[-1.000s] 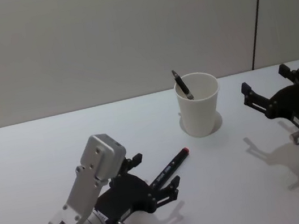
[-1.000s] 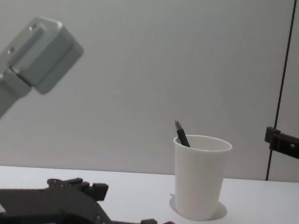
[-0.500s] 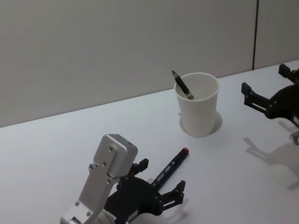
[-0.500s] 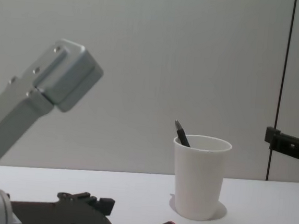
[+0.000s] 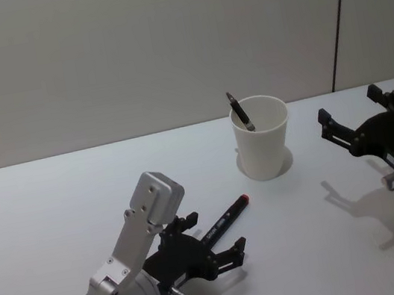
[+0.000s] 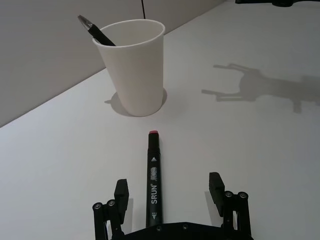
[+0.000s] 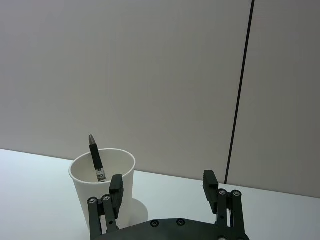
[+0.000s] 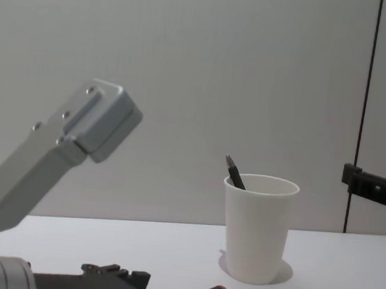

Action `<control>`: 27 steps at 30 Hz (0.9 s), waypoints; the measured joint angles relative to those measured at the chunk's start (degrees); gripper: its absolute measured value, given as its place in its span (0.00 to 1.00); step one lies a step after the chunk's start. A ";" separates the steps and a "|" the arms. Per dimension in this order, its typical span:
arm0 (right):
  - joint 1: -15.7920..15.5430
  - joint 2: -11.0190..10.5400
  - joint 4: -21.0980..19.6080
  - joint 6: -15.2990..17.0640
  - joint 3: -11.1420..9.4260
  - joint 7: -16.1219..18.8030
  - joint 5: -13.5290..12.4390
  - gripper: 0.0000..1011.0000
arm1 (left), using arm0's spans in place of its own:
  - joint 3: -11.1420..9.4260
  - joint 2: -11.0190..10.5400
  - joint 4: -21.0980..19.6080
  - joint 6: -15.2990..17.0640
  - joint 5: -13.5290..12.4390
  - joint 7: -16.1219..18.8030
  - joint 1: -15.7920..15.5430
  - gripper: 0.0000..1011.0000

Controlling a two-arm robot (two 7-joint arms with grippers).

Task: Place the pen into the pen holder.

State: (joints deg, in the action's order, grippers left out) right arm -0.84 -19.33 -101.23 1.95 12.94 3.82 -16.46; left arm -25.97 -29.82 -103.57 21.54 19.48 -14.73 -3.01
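Marker pen, black-barrelled with a red tip (image 5: pixel 223 221), lies flat on the plain white table (image 5: pixel 56 209), its red tip pointing toward the tapered white paper cup (image 5: pixel 264 148), near it but apart. The left gripper (image 5: pixel 213 232) sits low over the pen's rear end, jaws spread to either side (neither touches the barrel). A dark pen (image 5: pixel 239 112) leans inside the cup. The right gripper (image 5: pixel 349 104) hovers beyond the cup's right, spread wide, holding nothing.
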 joint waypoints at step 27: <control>0.00 0.00 0.00 0.00 0.00 0.01 0.00 0.99 | 0.20 2.07 3.67 2.91 -0.47 -1.02 -1.99 0.99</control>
State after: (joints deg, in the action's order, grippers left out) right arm -0.84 -19.33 -101.23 1.95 12.94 3.83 -16.47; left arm -25.78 -27.75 -99.90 24.45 19.01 -15.75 -5.00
